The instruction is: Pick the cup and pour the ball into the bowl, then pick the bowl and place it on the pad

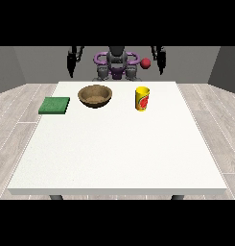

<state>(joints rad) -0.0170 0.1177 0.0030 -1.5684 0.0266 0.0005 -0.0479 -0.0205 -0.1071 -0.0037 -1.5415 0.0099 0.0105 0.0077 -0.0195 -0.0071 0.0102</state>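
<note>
A yellow cup with a red mark stands upright on the white table, right of centre at the back. A red ball shows higher in the picture than the cup, beside the robot's torso, with no hand on it. The brown wooden bowl sits left of the cup, and the flat green pad lies at the table's left edge. The hand at the view's left and the hand at the view's right hang raised behind the table's far edge, fingers straight and pointing down, holding nothing.
The robot's torso stands behind the far edge. Wooden floor surrounds the table on both sides. The near half of the tabletop shows only white surface.
</note>
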